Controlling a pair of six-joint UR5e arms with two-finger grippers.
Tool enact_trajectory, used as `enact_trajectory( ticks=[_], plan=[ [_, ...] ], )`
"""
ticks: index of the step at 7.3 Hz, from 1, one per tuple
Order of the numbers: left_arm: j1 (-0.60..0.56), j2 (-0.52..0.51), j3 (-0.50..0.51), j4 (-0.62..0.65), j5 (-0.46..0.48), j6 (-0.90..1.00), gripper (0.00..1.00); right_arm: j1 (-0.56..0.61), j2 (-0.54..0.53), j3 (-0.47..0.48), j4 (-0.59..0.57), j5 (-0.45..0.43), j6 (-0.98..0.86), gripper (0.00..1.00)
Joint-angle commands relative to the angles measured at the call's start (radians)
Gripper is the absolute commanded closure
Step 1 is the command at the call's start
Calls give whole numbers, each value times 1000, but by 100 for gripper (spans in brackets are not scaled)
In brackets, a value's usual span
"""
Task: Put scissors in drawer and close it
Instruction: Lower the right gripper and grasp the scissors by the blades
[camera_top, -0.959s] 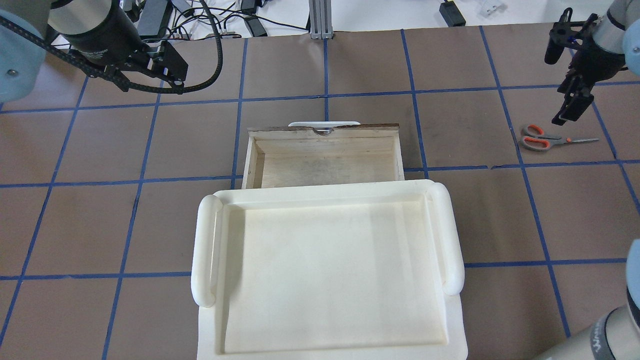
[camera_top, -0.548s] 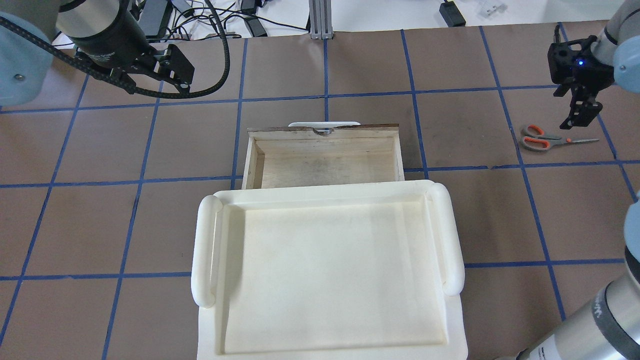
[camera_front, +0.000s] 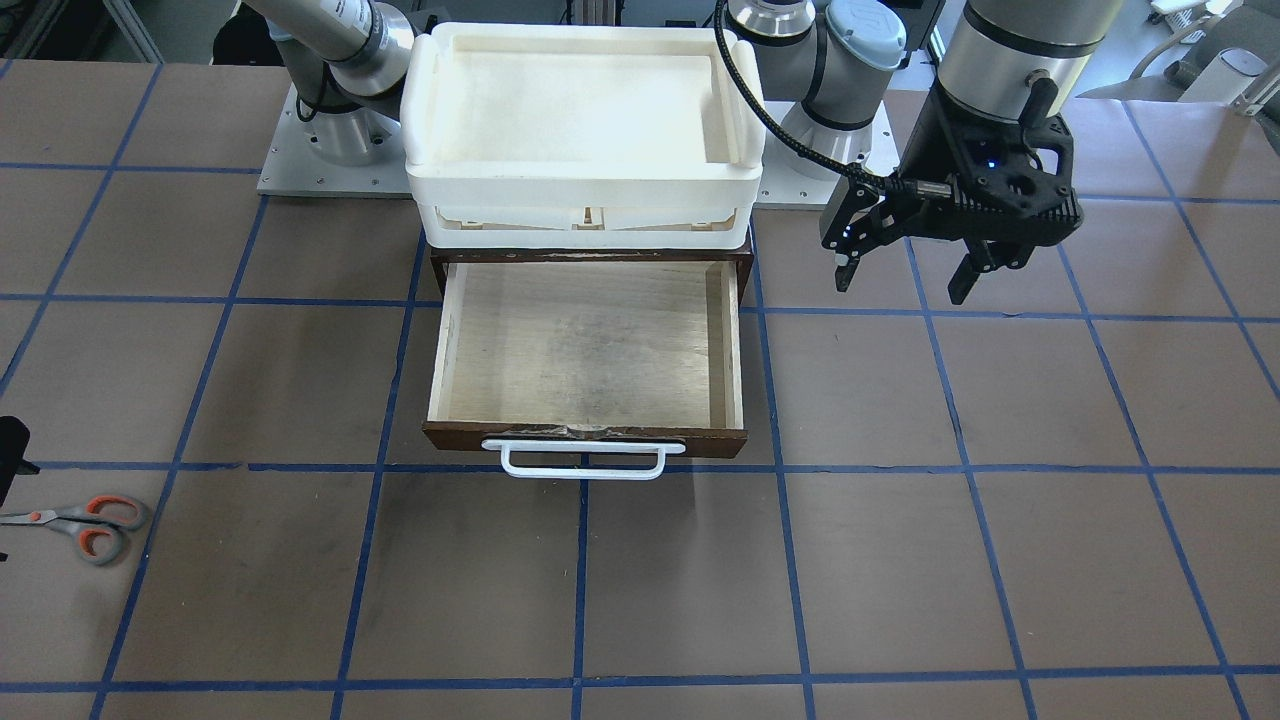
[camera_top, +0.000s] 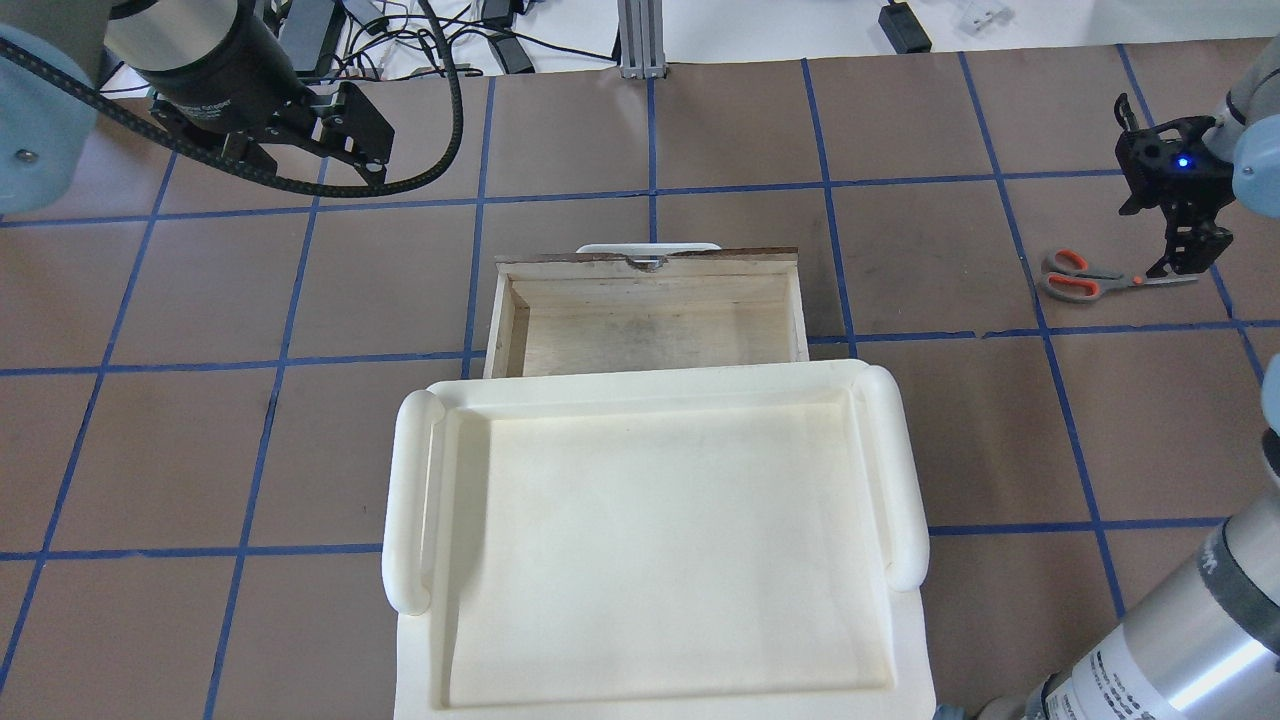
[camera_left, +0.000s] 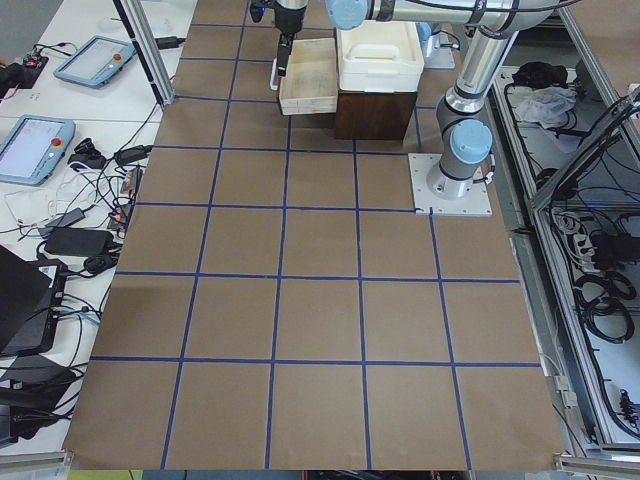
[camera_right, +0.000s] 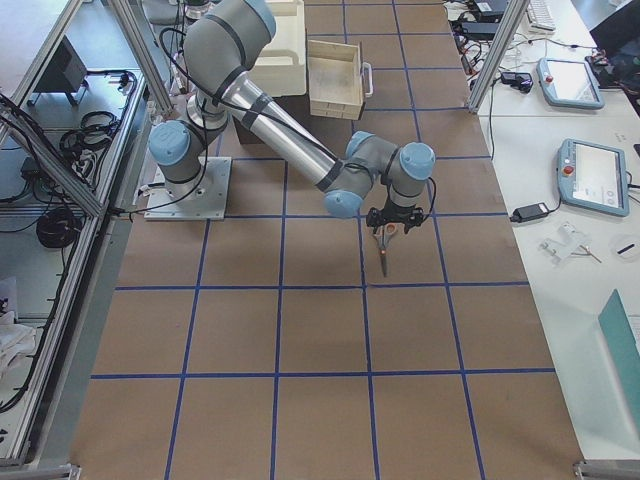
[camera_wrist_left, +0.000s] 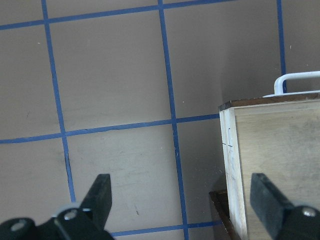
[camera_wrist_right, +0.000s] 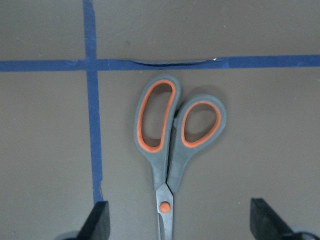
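One pair of light, hard, flat scissors (camera_wrist_right: 166, 159) under the wide-open right gripper (camera_wrist_right: 180, 220): pinch it by the screw (camera_wrist_right: 164, 206).

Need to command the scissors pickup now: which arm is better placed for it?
Right. The right gripper hangs over the scissors, fingers open either side of them in its wrist view. The left gripper, also open, sits beside the drawer, far across the table.
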Motion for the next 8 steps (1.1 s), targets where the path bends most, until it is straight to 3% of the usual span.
enact_trajectory(
  ticks=[1, 3, 4, 8],
  plan=[
    [-3, -2, 0, 1, -2, 0, 0, -2, 53, 1, -98, 3, -11, 0],
    [-5, 3, -5, -1, 1, 0, 0, -2, 76, 1, -90, 10, -14, 1],
    [-5, 3, -5, -1, 1, -2, 0, -2, 83, 1, -84, 10, -14, 10],
    [-8, 3, -5, -1, 0, 0, 0, -2, 78, 9, -29, -3, -8, 8]
  ],
)
